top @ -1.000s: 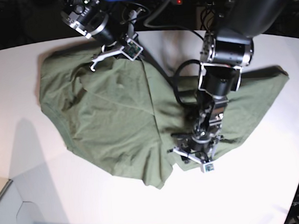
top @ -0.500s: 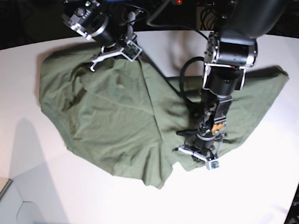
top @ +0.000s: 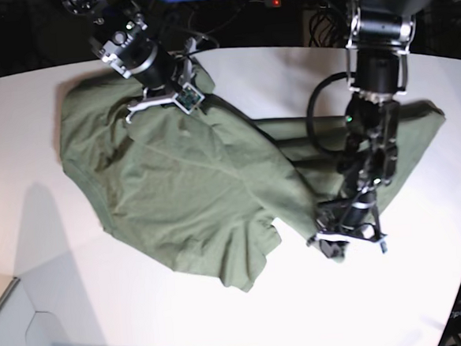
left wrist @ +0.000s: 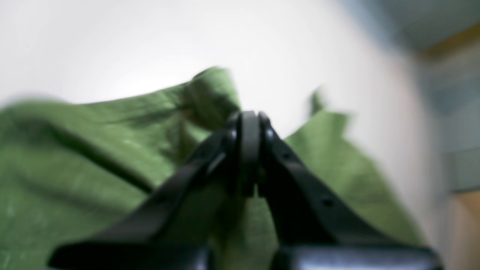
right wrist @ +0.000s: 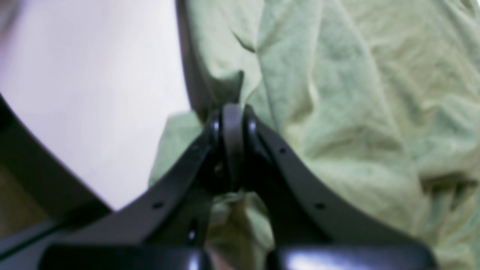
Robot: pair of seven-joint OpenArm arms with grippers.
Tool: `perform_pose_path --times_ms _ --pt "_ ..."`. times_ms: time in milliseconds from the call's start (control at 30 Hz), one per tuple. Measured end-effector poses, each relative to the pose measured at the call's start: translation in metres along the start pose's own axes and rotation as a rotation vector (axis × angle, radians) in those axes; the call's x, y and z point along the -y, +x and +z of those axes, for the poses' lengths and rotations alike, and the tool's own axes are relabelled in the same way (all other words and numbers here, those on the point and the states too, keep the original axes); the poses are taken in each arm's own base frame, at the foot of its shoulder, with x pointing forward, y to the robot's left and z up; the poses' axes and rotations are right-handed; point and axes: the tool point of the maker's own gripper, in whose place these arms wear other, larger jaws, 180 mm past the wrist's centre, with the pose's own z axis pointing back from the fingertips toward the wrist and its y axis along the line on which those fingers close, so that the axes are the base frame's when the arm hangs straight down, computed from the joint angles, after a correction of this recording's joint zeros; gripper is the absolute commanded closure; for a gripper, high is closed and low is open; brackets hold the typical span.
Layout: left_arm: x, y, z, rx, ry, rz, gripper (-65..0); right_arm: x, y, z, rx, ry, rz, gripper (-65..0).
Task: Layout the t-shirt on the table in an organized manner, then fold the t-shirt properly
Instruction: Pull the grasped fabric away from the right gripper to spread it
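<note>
Since a second ago the t-shirt (top: 192, 184) is being dragged: its near hem, which was lying flat under the left gripper (top: 336, 247), is now bunching and rising toward five o'clock as that gripper, then open over the cloth, is pinching a fold of it. In the left wrist view the jaws are meeting at the tips with green fabric (left wrist: 93, 150) spreading behind and between the fingers. The right gripper (top: 179, 93), at eleven o'clock, is clamping the shirt's far edge; its wrist view shows the tips together on a pale green pleat (right wrist: 240, 93). The shirt is lying wrinkled across the middle of the table (top: 82, 310), stretching between the two grips.
</note>
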Motion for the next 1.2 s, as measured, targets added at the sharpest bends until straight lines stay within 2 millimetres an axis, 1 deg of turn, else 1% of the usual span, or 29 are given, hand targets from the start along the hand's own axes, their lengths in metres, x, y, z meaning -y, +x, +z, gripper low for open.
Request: perform_pose_path --times_ms 33,67,100,167,200,267,333,400,500,567,633,700,767,867,1000,1067,1200 --pt "0.007 0.008 0.010 0.024 -0.043 0.018 -0.3 0.003 0.003 -0.001 0.006 -0.004 0.001 0.0" --pt "0.008 0.010 0.021 0.030 -0.061 0.033 -0.3 0.007 0.004 -0.001 0.009 -0.015 0.000 0.0" --pt "0.007 0.008 0.032 0.029 -0.071 0.049 -0.3 0.010 0.004 -0.001 0.010 -0.024 0.002 0.0" --pt "0.003 0.001 0.062 0.011 -0.097 0.094 -0.3 0.011 0.001 -0.001 0.000 -0.026 0.004 0.0" --pt "-0.002 0.002 0.076 0.022 -0.093 0.119 -0.3 0.010 0.001 -0.001 0.001 -0.023 0.003 0.0" --pt "-0.008 0.014 0.102 0.073 -0.093 0.161 -0.3 0.008 0.005 -0.002 0.010 -0.016 -0.002 0.0" --pt "-0.016 0.030 0.126 0.138 -0.086 0.180 -0.3 0.013 0.009 -0.004 0.022 -0.027 0.009 0.0" --pt "-0.026 0.034 0.152 0.165 -0.064 0.193 -0.3 0.018 0.007 -0.006 0.014 -0.037 0.015 0.0" --pt "-0.051 0.013 0.192 0.120 0.020 0.225 -0.3 0.017 0.002 -0.008 0.003 -0.030 0.013 0.0" --pt "-0.057 0.012 0.215 0.128 0.044 0.242 -0.3 0.017 0.001 -0.010 -0.007 -0.028 0.012 0.0" --pt "-0.064 0.011 0.237 0.132 0.067 0.258 -0.3 0.021 0.006 -0.011 0.009 -0.036 0.016 0.0" --pt "-0.078 -0.005 0.254 0.094 0.121 0.282 -0.3 0.023 0.007 -0.011 0.014 -0.041 0.019 0.0" --pt "-0.090 -0.030 0.271 0.035 0.181 0.316 -0.3 0.023 0.007 -0.011 0.014 -0.041 0.019 0.0" --pt "-0.102 -0.058 0.291 -0.013 0.251 0.360 -0.3 0.020 0.006 -0.011 0.012 -0.037 0.014 0.0" --pt "-0.110 -0.089 0.319 -0.070 0.333 0.412 -0.3 0.021 0.010 -0.012 0.018 -0.041 0.012 0.0" --pt "-0.112 -0.097 0.328 -0.089 0.358 0.416 -0.3 0.018 0.010 -0.012 0.020 -0.037 0.007 0.0" --pt "-0.113 -0.103 0.332 -0.087 0.379 0.417 -0.3 0.019 0.010 -0.012 0.017 -0.038 0.007 0.0"
